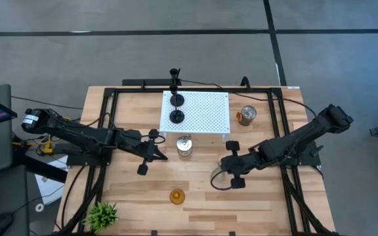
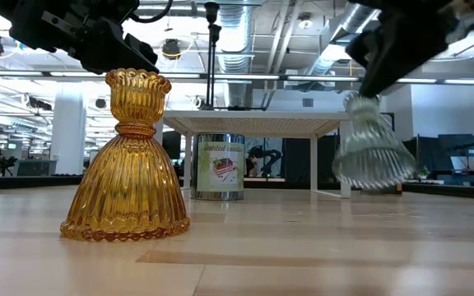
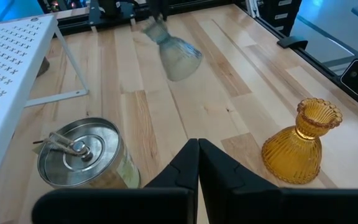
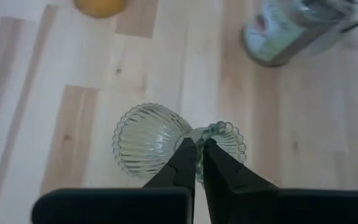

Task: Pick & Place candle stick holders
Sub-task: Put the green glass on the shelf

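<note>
The pale-green glass holder [image 1: 219, 172] is in my right gripper [image 1: 227, 169], right of the table's middle. It shows blurred in the low view [image 2: 373, 152]. The amber glass holder [image 1: 176, 196] stands on its flared base near the front edge. Two black holders [image 1: 176, 99] [image 1: 176, 117] stand on their disc bases on the left part of the white perforated platform [image 1: 205, 111]. My left gripper [image 1: 151, 154] is shut and empty, hovering left of a tin can [image 1: 185, 145]. My right gripper pinches the pale-green holder's beaded top cup by the rim between its two fingers, above the narrow neck. The fingers slant down from the table's right and lie across the holder. It is tilted and lifted clear of the table.
A tin can with a pull-ring lid [image 3: 82, 155] stands just in front of the platform. A second can [image 1: 246, 115] stands right of the platform. A small green plant [image 1: 102, 214] is at the front left corner. Black frame rails [image 1: 287, 118] run along the table's sides.
</note>
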Controlling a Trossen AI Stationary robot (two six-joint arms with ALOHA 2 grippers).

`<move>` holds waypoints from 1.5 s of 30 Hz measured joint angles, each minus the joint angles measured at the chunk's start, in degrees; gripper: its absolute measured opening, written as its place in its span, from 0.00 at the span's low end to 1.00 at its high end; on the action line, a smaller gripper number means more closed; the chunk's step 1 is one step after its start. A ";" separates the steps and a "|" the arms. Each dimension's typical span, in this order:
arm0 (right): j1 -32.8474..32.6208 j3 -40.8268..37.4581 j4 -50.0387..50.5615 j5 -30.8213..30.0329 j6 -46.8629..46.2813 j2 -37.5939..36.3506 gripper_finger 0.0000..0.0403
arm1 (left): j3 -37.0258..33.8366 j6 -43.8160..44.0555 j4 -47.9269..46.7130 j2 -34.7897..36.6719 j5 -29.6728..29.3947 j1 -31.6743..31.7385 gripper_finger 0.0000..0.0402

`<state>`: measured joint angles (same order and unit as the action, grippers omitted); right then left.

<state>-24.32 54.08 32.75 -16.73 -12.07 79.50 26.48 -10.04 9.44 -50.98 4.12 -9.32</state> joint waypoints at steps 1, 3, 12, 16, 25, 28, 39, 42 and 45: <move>0.10 1.09 1.52 -0.41 0.35 0.00 0.01 | 0.00 -0.02 0.01 0.00 0.00 0.00 0.02; 0.23 3.18 3.40 -1.47 1.62 0.00 0.00 | 0.00 0.00 0.01 0.00 0.02 0.00 0.02; 3.89 12.30 7.58 -3.26 9.43 -0.04 0.00 | 0.00 0.00 0.01 0.00 0.00 0.00 0.02; 5.99 16.17 8.56 -5.13 15.34 -0.04 0.00 | 0.00 0.00 0.03 0.00 0.00 0.00 0.02; 13.71 20.37 6.52 -7.86 28.33 0.44 0.00 | 0.00 0.00 0.02 0.00 0.00 0.00 0.02; 17.05 20.33 4.30 -7.84 31.75 0.46 0.00 | 0.00 -0.01 0.03 0.00 0.00 0.00 0.02; 27.09 20.40 -2.50 -7.32 43.55 2.16 0.00 | 0.00 -0.02 0.02 0.00 0.00 0.02 0.02; 29.05 20.19 -2.29 -7.37 44.14 3.76 0.00 | 0.00 -0.02 0.04 0.00 0.00 0.02 0.02; 30.39 20.33 -5.34 -7.38 45.86 5.43 0.00 | 0.00 -0.21 0.04 0.00 0.00 0.02 0.02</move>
<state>6.08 74.41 27.41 -24.11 33.79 84.94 26.48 -10.26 9.47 -50.98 4.12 -9.30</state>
